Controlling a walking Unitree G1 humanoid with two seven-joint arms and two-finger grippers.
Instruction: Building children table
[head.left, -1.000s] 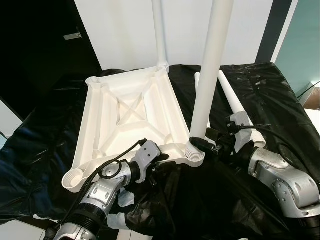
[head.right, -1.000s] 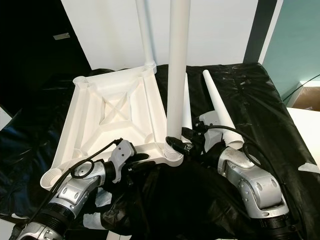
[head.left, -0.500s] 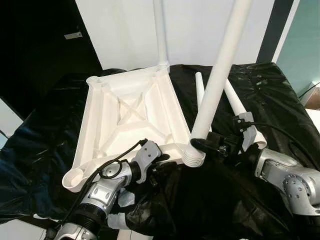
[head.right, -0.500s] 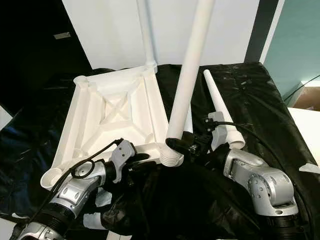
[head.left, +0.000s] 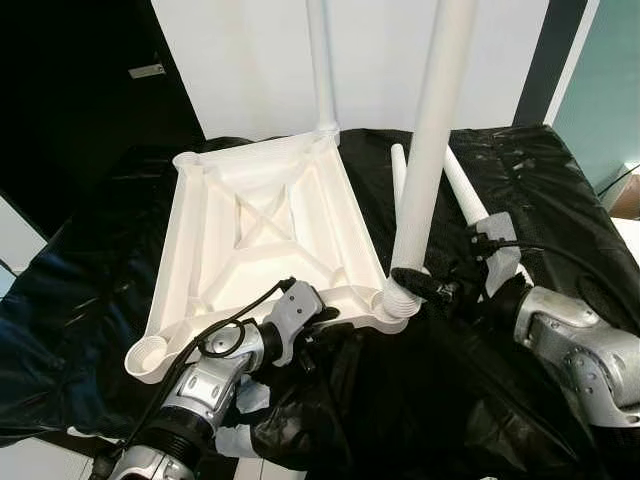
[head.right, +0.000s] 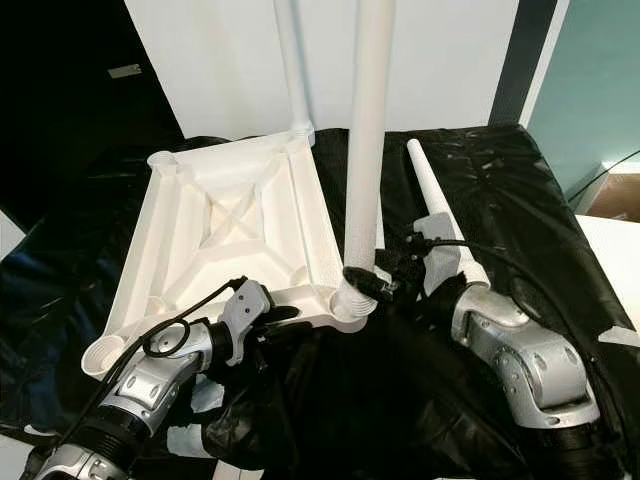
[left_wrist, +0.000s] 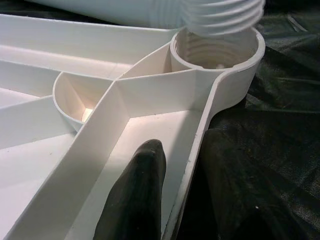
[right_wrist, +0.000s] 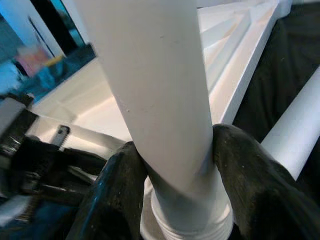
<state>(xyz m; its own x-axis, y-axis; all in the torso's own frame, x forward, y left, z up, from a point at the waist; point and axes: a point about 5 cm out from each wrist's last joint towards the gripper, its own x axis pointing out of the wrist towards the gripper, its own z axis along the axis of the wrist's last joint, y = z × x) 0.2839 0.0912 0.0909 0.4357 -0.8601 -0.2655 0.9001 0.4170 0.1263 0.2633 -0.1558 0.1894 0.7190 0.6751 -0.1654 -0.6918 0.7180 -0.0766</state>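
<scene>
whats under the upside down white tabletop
The tabletop lies on a black plastic sheet that spreads out past every edge. Two loose legs rest on the sheet beside it. Whatever supports the sheet is covered.

One tabletop (head.left: 262, 235), four legs (head.left: 432, 150)

Both pincers (head.left: 318, 322) (head.left: 425, 285) clamped, arms forward
</scene>
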